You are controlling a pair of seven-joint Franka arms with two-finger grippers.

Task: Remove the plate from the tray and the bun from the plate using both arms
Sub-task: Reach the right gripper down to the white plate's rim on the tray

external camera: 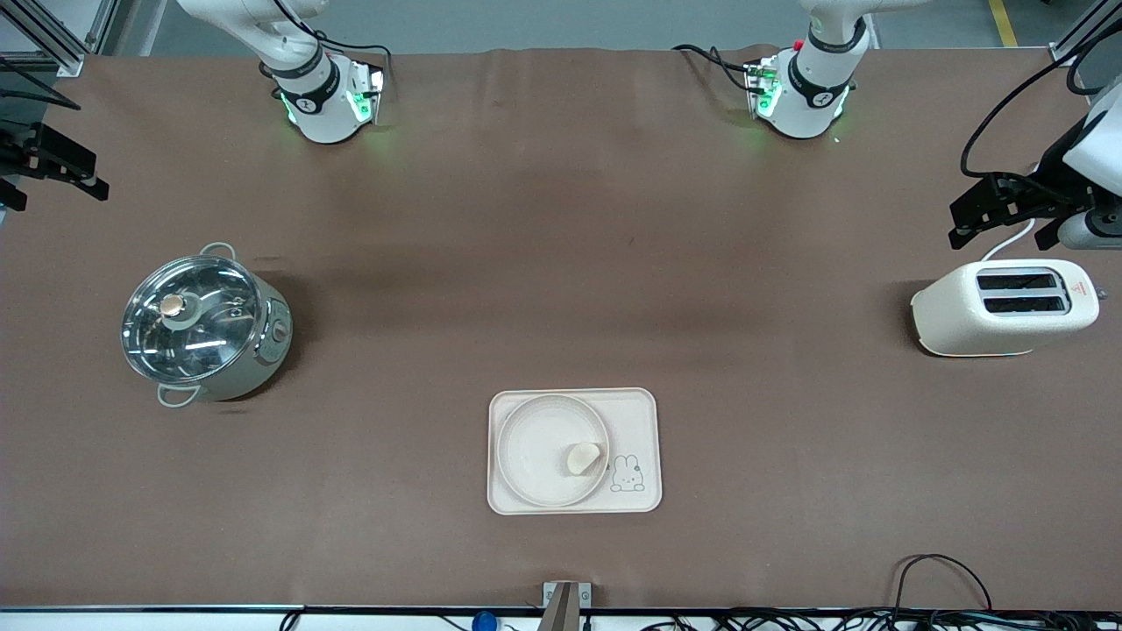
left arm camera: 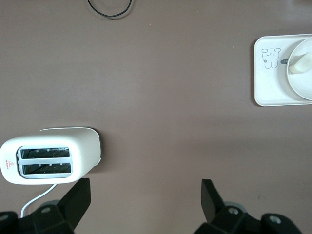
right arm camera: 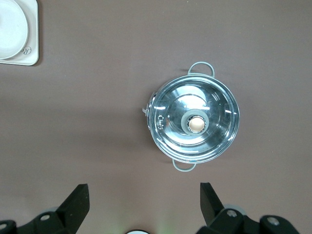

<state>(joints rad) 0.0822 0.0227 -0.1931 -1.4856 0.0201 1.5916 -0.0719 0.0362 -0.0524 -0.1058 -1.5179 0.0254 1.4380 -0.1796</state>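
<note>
One brown table (external camera: 561,263) carries everything. Two white arms stand at its edge farthest from the front camera, each base lit green, and both wait pulled back toward their own ends of the table.

The left gripper (external camera: 1008,213) hangs over the table at the left arm's end, above the spot just past the toaster; in the left wrist view its two fingers (left arm camera: 78,200) stand wide apart with nothing between them. The right gripper (external camera: 53,166) hangs over the right arm's end of the table; in the right wrist view (right arm camera: 141,204) its two fingers are likewise spread and hold nothing.

One steel pot (external camera: 206,324) with a glass lid and two loop handles sits toward the right arm's end. One cream two-slot toaster (external camera: 1004,307) sits toward the left arm's end, both slots dark, with a white cord running from it.

One rectangular cream tray (external camera: 635,421) with a rabbit drawing lies mid-table, nearer the front camera than the pot and toaster. One round plate (external camera: 535,451) rests on the tray, filling the part toward the right arm's end, beside the rabbit.

One bun (external camera: 583,457) lies on the plate, by the rim nearest the rabbit, well apart from both grippers.
</note>
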